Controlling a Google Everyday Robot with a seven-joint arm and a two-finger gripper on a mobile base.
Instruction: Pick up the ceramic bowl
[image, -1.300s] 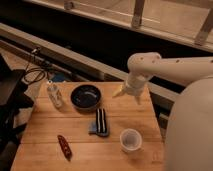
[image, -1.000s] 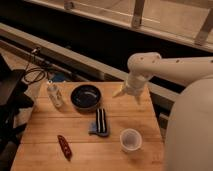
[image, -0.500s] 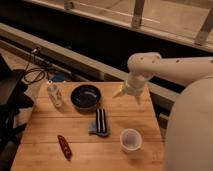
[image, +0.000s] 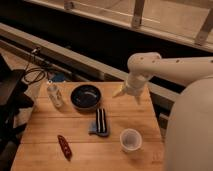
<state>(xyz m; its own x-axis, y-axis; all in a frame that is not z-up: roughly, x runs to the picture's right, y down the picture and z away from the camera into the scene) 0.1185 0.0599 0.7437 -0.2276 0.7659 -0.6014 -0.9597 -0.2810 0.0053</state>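
Nearest the camera, at the front of the wooden table (image: 45, 135), a small red object (image: 64, 146) lies flat, in front of the ceramic bowl (image: 86, 96) and a little to its left, well apart from it. A small translucent white cup (image: 130, 139) stands upright in front of the bowl and to its right, also well apart from it. A dark flat object with pale stripes (image: 100, 122) lies just in front of the bowl, slightly to its right, near its rim; whether the two touch cannot be told.

The ceramic bowl itself sits upright on the far half of the table, a round, shallow, glossy dark dish with a thick rim, and nothing holds it. A small clear bottle with a pale cap (image: 55, 94) stands upright just to the left of the bowl.

The gripper (image: 128, 97) hangs to the right of the bowl, at about the same depth, above the far right part of the table and apart from the bowl's rim. Its two pale fingers (image: 119, 94) point downward and are spread apart, with nothing between them. The white arm (image: 172, 65) reaches away from the gripper toward the right, farther from the bowl, and the robot's broad white body (image: 190, 130) fills the right edge of the view.

Behind and to the left of the bowl, dark cables (image: 31, 75) loop beside the table. Beyond the bowl, a long dark ledge (image: 90, 37) runs across the background.
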